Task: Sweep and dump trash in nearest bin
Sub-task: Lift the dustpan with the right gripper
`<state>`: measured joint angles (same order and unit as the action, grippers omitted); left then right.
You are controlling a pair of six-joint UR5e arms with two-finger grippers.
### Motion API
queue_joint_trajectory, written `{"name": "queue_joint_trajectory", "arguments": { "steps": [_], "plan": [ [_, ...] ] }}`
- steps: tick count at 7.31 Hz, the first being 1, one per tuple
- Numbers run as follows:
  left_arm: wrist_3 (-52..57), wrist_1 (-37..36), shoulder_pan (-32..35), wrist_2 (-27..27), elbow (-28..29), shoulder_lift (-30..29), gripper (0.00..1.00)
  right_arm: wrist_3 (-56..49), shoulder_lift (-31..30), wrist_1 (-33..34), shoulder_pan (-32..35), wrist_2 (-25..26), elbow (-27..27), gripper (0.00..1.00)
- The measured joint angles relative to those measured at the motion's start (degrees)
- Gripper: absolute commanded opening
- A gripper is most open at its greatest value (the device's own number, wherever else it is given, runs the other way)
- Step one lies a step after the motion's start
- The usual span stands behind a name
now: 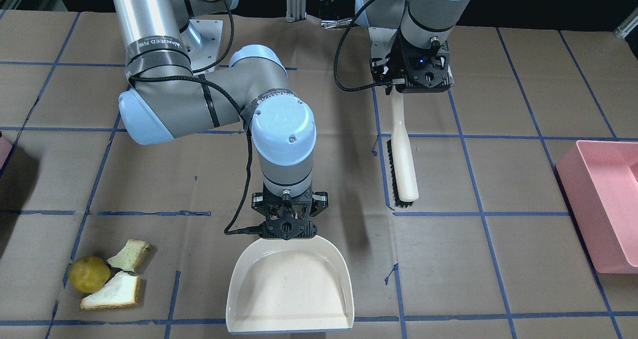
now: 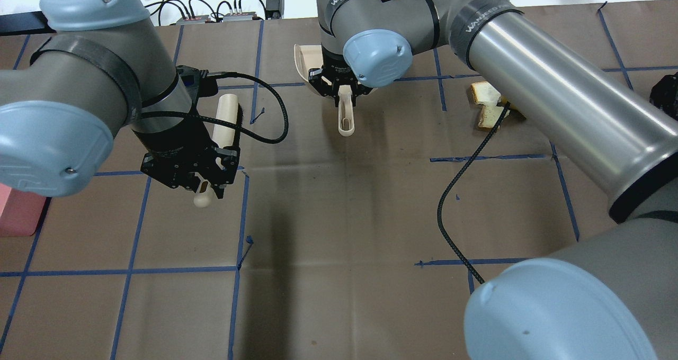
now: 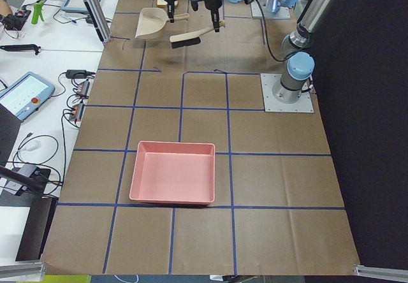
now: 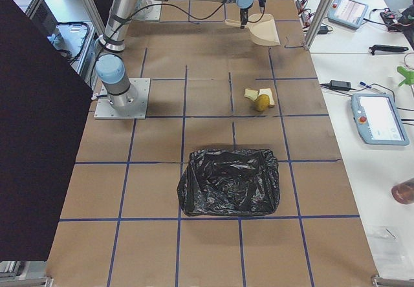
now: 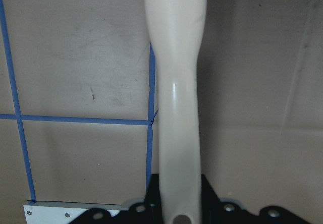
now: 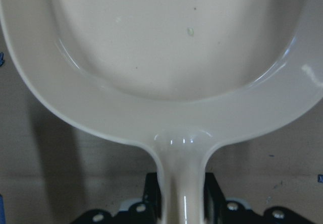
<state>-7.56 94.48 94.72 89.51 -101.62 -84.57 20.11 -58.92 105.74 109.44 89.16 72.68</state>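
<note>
The trash lies together on the brown table: a yellow lemon (image 1: 89,274) and two torn pieces of white bread (image 1: 130,255) (image 1: 113,292). It also shows in the exterior right view (image 4: 260,98). My left gripper (image 1: 398,87) is shut on the handle of a cream brush (image 1: 402,159) with black bristles, seen close in the left wrist view (image 5: 176,108). My right gripper (image 1: 286,222) is shut on the handle of a cream dustpan (image 1: 289,289), which is empty in the right wrist view (image 6: 166,47). The dustpan's mouth is well to the side of the trash, and the brush is farther off.
A pink bin (image 1: 605,204) stands at the table's end on my left side. A bin lined with a black bag (image 4: 229,180) stands at the end on my right side, past the trash. Blue tape lines grid the table.
</note>
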Motion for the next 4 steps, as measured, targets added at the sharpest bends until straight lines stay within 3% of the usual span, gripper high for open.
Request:
{"name": "queue_joint_trajectory", "arguments": {
  "steps": [4],
  "plan": [
    [-0.58,-0.02,0.28,-0.68,0.45,0.35,0.0,-2.94,-6.51,-9.47,-7.27,-0.01,-0.1,0.04]
  ]
}}
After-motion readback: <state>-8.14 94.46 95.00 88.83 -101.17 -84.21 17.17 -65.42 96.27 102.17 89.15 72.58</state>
